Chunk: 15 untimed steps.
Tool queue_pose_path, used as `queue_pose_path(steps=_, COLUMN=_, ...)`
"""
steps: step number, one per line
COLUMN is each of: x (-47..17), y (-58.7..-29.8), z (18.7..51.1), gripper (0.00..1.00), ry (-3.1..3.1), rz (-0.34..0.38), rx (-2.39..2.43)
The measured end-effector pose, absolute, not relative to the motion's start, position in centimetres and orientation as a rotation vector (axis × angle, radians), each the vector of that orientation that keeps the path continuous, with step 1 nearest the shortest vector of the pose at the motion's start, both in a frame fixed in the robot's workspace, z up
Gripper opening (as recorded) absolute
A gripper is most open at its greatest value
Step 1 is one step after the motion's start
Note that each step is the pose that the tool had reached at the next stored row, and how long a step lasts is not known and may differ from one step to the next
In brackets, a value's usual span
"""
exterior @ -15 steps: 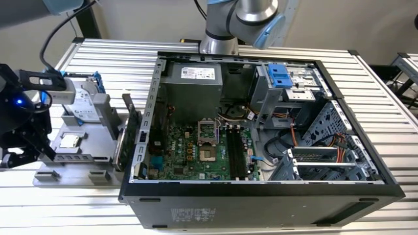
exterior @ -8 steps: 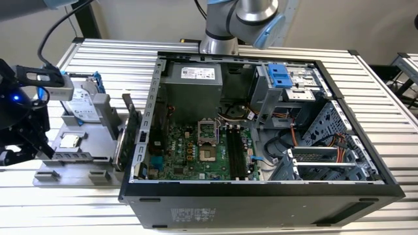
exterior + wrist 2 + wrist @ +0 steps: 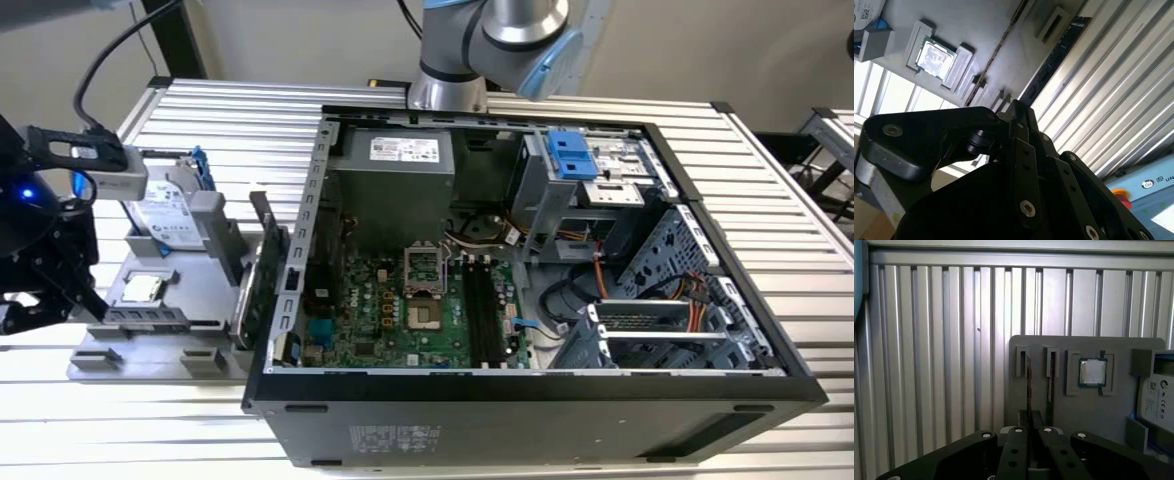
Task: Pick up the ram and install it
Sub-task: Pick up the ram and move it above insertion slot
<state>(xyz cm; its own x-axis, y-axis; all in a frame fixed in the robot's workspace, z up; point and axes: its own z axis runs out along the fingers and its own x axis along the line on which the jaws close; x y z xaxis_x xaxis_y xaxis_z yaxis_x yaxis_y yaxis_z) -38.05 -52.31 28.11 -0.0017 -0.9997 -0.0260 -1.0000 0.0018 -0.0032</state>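
The ram is a long, thin dark stick held on edge above the grey holder. In the first wrist view the ram is a narrow dark line running under my fingertips. My gripper has its fingers drawn close together on either side of that edge, shut on the ram. From the side, in the second wrist view, the gripper meets the stick's near end. In the exterior view the gripper is at the far left, beside the holder.
An open computer case stands in the middle, with the motherboard's long memory slots bare. The holder carries a processor, a hard drive and an upright card. Everything rests on a ribbed metal table.
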Motion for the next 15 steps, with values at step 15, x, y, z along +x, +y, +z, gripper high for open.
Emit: queue_pose_path(steps=15, x=-38.1, y=-52.3, z=29.6, gripper=0.0, ry=2.202, rz=0.043, rx=-2.194)
